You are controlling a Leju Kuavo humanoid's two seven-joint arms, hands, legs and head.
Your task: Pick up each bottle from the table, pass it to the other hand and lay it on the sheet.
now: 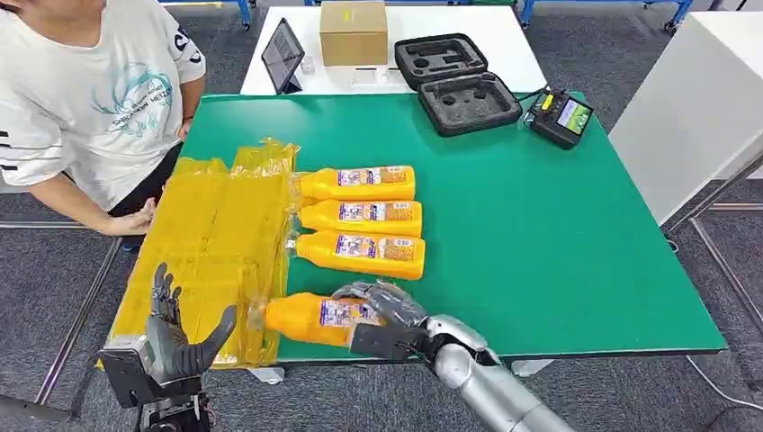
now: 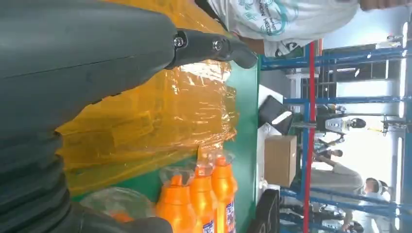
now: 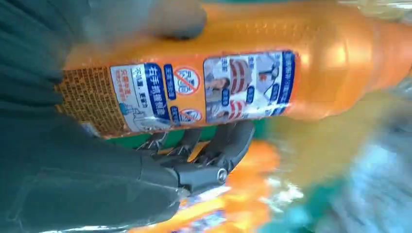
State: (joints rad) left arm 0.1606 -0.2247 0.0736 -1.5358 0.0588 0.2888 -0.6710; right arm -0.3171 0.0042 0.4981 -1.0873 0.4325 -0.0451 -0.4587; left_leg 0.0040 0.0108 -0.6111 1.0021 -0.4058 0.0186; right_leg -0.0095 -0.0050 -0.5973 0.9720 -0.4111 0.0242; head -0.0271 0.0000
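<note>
Near the tabletop's (image 1: 558, 252) 6 o'clock edge, the right robot hand (image 1: 382, 310) clutched an orange bottle (image 1: 310, 319). Its left robot hand (image 1: 175, 342) waited spread. Three bottles (image 1: 360, 218) lay off the yellow sheet (image 1: 211, 243); seemingly none delivered.

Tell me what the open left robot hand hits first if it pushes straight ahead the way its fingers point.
Probably the person: the left robot hand points up over the yellow plastic sheet, toward the person's hand at the far edge. Height above the sheet is unclear.
</note>
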